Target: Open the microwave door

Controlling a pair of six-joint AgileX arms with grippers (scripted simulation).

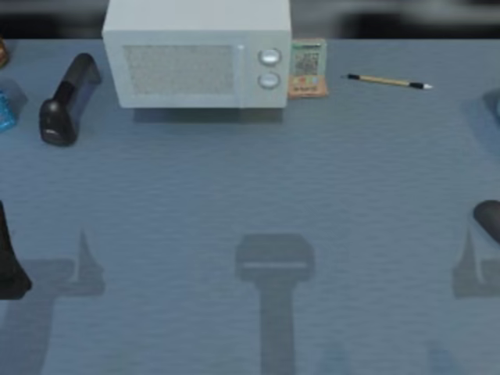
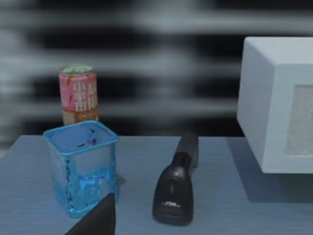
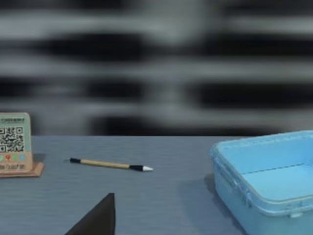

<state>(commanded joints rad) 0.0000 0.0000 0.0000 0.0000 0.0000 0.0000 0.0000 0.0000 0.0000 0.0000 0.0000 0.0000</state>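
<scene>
1. At the far edge of the worktop (image 1: pixel 234 203), slightly left of centre, the microwave (image 1: pixel 197 53) is seen, with the microwave door (image 1: pixel 180 70) shut flat against its front.
2. Two silver knobs (image 1: pixel 269 67) are set on the panel right of the door.
3. Just right of the microwave a QR-code sign (image 1: pixel 308 69) stands, and farther right a writing brush lies.
4. Left of the microwave a black barcode scanner (image 1: pixel 69 98) lies; farther left a blue cup (image 2: pixel 82 166) and a pink can (image 2: pixel 78 100) stand.
5. A blue box (image 3: pixel 269 178) sits at the right edge.
6. The left pincer (image 1: pixel 9 262) and right pincer (image 1: pixel 488 220) are parked at the near side edges; whether either is apart or together cannot be told.
</scene>
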